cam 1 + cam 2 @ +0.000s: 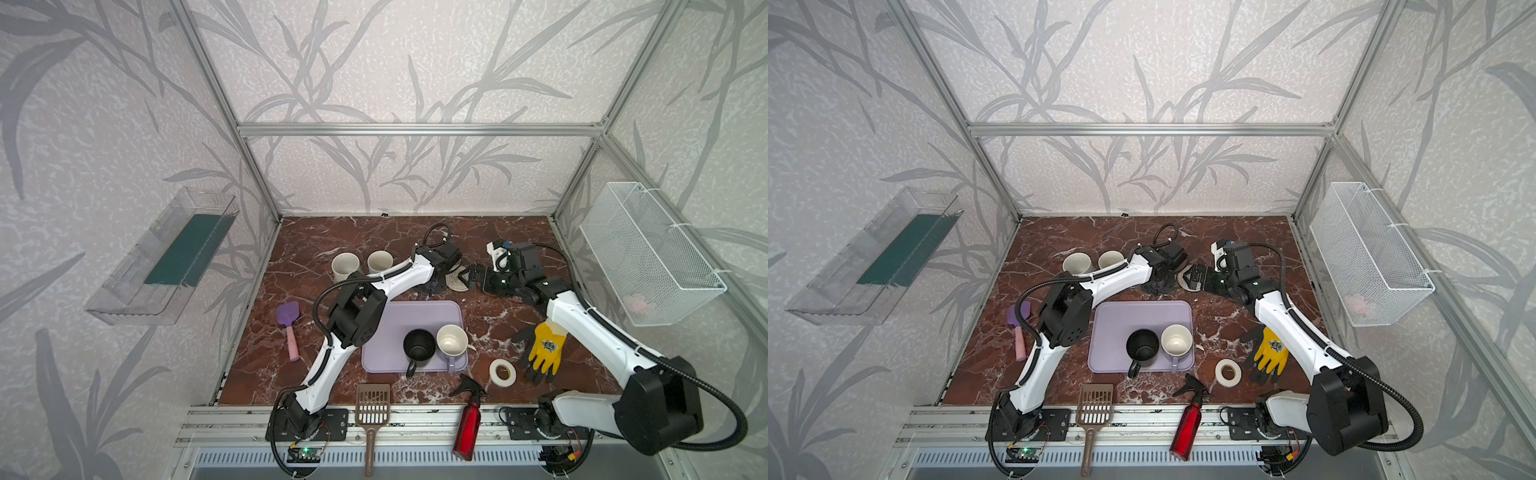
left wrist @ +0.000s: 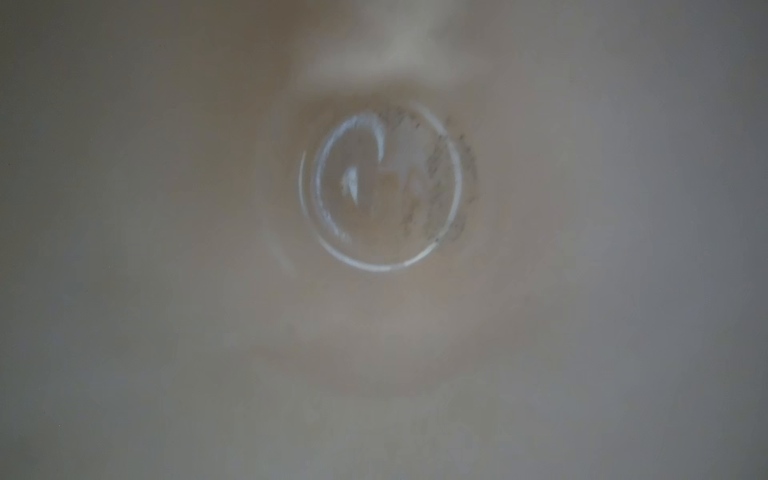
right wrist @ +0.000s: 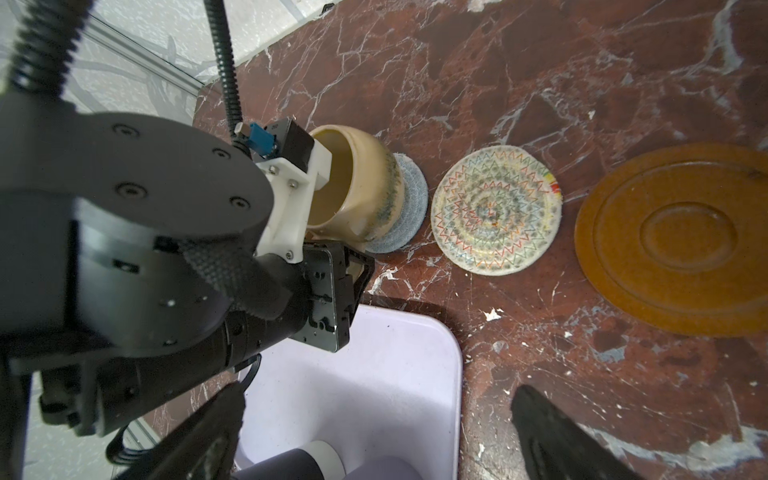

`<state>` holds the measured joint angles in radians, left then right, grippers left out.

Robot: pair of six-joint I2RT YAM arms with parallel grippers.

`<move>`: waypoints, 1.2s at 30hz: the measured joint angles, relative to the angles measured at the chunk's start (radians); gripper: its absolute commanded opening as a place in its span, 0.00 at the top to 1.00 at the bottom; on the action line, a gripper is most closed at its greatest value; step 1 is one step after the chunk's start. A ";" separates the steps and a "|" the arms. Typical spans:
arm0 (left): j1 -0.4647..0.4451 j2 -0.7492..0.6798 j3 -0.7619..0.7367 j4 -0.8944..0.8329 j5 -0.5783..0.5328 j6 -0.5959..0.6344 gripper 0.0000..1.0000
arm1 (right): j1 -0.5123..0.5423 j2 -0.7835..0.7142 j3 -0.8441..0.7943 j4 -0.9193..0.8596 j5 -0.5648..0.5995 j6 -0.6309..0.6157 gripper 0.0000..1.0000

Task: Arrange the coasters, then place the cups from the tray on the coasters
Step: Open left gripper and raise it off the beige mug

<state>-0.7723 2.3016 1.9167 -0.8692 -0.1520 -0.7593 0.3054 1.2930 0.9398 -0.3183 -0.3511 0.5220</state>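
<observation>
The lavender tray (image 1: 399, 320) in the middle of the bench (image 1: 332, 232) held two mugs side by side at its near edge: a black mug (image 1: 419, 344) and a lavender mug (image 1: 452, 340) with a white inside. On the right wall a white wire basket (image 1: 665, 266) held something pale pink, too blurred to name. On the left wall a clear bin (image 1: 124, 291) held a flat dark green thing (image 1: 187, 253).

The cream-yellow mug (image 3: 365, 183) sat on the grey-blue coaster (image 3: 411, 203), just beyond the tray's far edge. The left gripper (image 1: 431, 286) was down at this mug, its wrist camera looking straight into the cup. Whether it was clamped on the mug or loose I could not tell. The right gripper (image 1: 466, 277) hung near the cream spiral coaster (image 3: 496, 210), spread wide and holding nothing. That coaster lay close beside the grey-blue one, and an amber saucer coaster (image 3: 673, 237) lay next in the row.

A white speckled mug (image 1: 345, 266) and a light blue mug (image 1: 380, 261) stood close together at the back left. Bare marble ran from this row to the back wall. A tape roll (image 1: 502, 373) and a yellow glove (image 1: 542, 349) lay right of the tray, and a brown scoop (image 1: 372, 411) and a red spray bottle (image 1: 467, 424) overhung the front edge.
</observation>
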 measured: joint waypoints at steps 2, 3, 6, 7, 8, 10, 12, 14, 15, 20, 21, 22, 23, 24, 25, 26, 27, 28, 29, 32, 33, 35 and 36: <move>-0.001 0.000 -0.006 -0.002 0.003 0.002 0.59 | 0.000 0.000 0.000 0.000 -0.003 0.000 0.01; -0.001 -0.002 -0.010 -0.002 0.005 0.001 0.59 | 0.000 0.000 0.000 0.000 -0.005 0.000 0.00; -0.002 -0.008 -0.015 -0.005 0.005 0.001 0.59 | 0.000 0.000 0.000 0.000 -0.010 0.000 0.00; -0.002 -0.010 -0.015 -0.005 0.005 0.002 0.59 | 0.000 0.000 0.000 0.000 -0.010 0.000 0.00; -0.002 -0.013 -0.015 -0.006 0.005 0.003 0.59 | 0.000 0.000 0.000 0.000 -0.010 0.000 0.00; -0.002 -0.021 -0.015 -0.008 0.005 0.005 0.59 | 0.000 0.000 0.000 0.000 -0.014 0.000 0.00; -0.002 -0.036 -0.015 -0.010 0.004 0.009 0.61 | 0.000 0.000 0.000 0.000 -0.017 0.000 0.00; -0.002 -0.051 -0.015 -0.010 -0.002 0.014 0.63 | 0.000 0.000 0.000 0.000 -0.018 0.000 0.01; -0.002 -0.058 -0.015 -0.010 -0.005 0.016 0.64 | 0.000 0.000 0.000 0.000 -0.020 0.000 0.01; -0.002 -0.067 -0.013 -0.017 -0.008 0.025 0.64 | 0.000 0.015 0.000 0.000 -0.044 0.001 0.01; -0.002 -0.067 -0.014 -0.018 -0.007 0.025 0.64 | 0.000 0.018 0.000 0.000 -0.048 0.001 0.01; -0.002 -0.067 -0.014 -0.018 -0.007 0.025 0.64 | 0.000 0.021 0.000 0.000 -0.050 0.000 0.01; -0.002 -0.068 -0.014 -0.017 -0.007 0.025 0.62 | 0.000 0.023 0.000 0.000 -0.052 0.000 0.01; -0.002 -0.068 -0.018 -0.014 -0.006 0.024 0.60 | 0.000 0.023 0.000 -0.001 -0.053 0.000 0.00; -0.002 -0.072 -0.027 -0.011 -0.006 0.024 0.58 | 0.001 0.023 0.000 -0.001 -0.053 0.000 0.00; -0.002 -0.077 -0.040 -0.008 -0.006 0.026 0.53 | 0.002 0.023 0.000 -0.002 -0.053 -0.002 0.01; -0.002 -0.086 -0.056 -0.007 -0.006 0.024 0.48 | 0.005 0.023 0.000 -0.005 -0.053 -0.004 0.01; -0.002 -0.094 -0.068 -0.009 -0.007 0.024 0.43 | 0.008 0.024 0.000 -0.011 -0.051 -0.009 0.01; -0.002 -0.106 -0.080 -0.009 -0.007 0.024 0.41 | 0.013 0.024 0.000 -0.021 -0.049 -0.016 0.01; -0.002 -0.160 -0.113 -0.002 -0.006 0.025 0.31 | 0.031 0.023 0.000 -0.058 -0.034 -0.035 0.01; -0.002 -0.190 -0.128 0.005 -0.003 0.024 0.25 | 0.039 0.021 0.000 -0.071 -0.028 -0.043 0.01; -0.002 -0.254 -0.156 0.021 0.011 0.029 0.13 | 0.055 0.013 0.000 -0.093 -0.019 -0.056 0.01; -0.002 -0.295 -0.177 0.041 0.024 0.025 0.10 | 0.064 0.002 0.000 -0.108 -0.013 -0.064 0.01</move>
<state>-0.7746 2.0068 1.7393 -0.8280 -0.1276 -0.7341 0.3691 1.2953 0.9394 -0.4259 -0.3641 0.4576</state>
